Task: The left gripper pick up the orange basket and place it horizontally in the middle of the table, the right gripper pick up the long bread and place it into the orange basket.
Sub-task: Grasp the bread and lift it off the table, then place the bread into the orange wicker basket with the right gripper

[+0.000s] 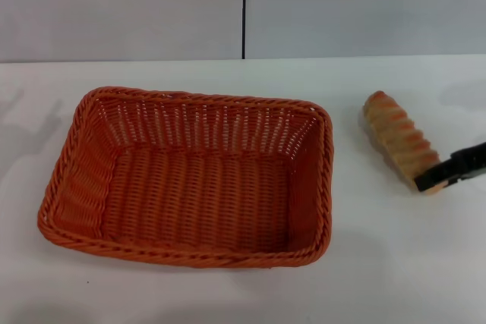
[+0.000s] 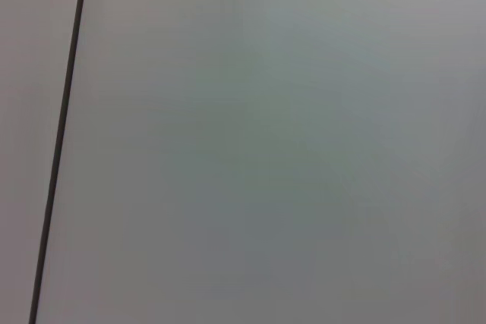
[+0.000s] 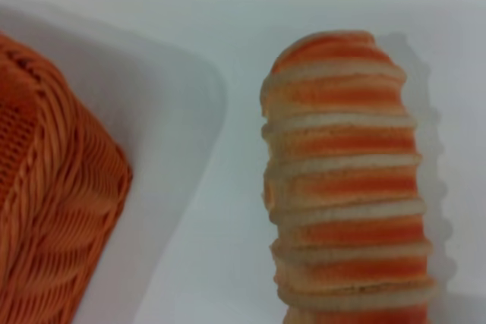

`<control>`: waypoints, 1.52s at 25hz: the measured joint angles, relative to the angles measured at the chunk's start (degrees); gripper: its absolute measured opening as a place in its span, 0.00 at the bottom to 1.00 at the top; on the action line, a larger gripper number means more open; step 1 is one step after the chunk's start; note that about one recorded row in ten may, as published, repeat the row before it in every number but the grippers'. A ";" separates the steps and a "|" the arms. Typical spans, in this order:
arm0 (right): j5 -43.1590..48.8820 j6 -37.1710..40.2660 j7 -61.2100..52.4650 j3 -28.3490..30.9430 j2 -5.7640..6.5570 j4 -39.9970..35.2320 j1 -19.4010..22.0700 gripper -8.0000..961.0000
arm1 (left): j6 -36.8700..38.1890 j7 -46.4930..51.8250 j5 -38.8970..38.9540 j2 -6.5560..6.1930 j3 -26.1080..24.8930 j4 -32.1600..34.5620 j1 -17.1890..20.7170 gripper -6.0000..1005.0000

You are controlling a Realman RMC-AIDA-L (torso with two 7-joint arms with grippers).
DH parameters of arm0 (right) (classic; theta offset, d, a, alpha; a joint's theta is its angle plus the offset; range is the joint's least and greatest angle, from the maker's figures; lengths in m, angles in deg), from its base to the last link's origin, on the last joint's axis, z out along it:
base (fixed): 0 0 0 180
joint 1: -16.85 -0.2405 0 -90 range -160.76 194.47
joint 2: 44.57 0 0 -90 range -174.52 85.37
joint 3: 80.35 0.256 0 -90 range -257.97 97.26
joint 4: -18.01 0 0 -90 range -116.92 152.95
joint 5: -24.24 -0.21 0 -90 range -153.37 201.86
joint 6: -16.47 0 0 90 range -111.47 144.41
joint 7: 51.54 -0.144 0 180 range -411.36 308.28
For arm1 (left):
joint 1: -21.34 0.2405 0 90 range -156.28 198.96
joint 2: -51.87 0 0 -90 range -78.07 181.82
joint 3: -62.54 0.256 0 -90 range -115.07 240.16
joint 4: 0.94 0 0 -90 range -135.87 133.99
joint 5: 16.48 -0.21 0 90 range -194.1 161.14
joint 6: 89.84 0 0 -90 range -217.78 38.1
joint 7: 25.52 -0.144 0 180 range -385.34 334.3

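Right gripper (image 1: pixel 437 178) at near end of long bread (image 1: pixel 398 139), loaf's axis running away from it, orange basket (image 1: pixel 190 176) leftward; jaws' state unclear.

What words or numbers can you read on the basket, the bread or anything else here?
None. There is no writing, label, brand, number or sign to read in any view.
The orange basket shows only plain weave.
The long bread shows only orange and cream stripes.
The table and the wall behind it are blank.
The right gripper, at the near end of the bread, shows no readable mark.
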State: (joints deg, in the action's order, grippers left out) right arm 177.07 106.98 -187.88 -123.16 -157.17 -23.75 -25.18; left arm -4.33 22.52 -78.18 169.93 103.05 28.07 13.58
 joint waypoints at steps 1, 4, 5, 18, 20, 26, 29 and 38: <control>-0.68 0.28 -0.01 0.12 -0.37 -2.29 0.51 0.63 | 0.02 0.01 0.00 -0.01 0.00 0.00 0.06 0.72; -2.53 1.51 -0.02 0.16 -0.74 -5.30 1.27 0.62 | 0.02 0.01 0.00 -0.01 0.00 0.00 0.06 0.72; -3.61 2.22 -0.02 0.17 -0.83 -6.77 1.58 0.60 | 0.04 0.01 0.00 -0.01 0.00 0.00 0.10 0.72; -9.91 14.21 -4.58 -0.48 -5.09 -41.52 2.80 0.47 | 0.17 0.03 -0.04 0.03 0.01 -0.72 0.01 0.72; -13.98 15.70 -4.56 -1.38 -5.43 -44.14 2.36 0.46 | 0.18 0.04 -0.03 0.06 0.07 -0.81 -0.06 0.72; -27.69 16.01 -0.82 -7.75 -4.95 -36.82 -0.15 0.40 | 0.32 0.02 -0.01 0.22 0.44 -2.13 -0.64 0.72; -29.59 15.81 1.47 -7.92 -4.93 -31.49 -1.97 0.39 | 0.34 -0.38 -0.05 0.14 0.44 -2.78 -0.93 0.72; -30.10 12.83 10.56 -8.36 -3.78 -9.58 -9.23 0.32 | 0.48 -0.34 -0.09 0.18 0.45 -2.98 -0.96 0.72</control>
State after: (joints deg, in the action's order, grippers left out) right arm 146.97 119.81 -177.32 -131.52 -160.94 -33.33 -34.42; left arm -3.85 22.19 -78.27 170.11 103.50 25.09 12.62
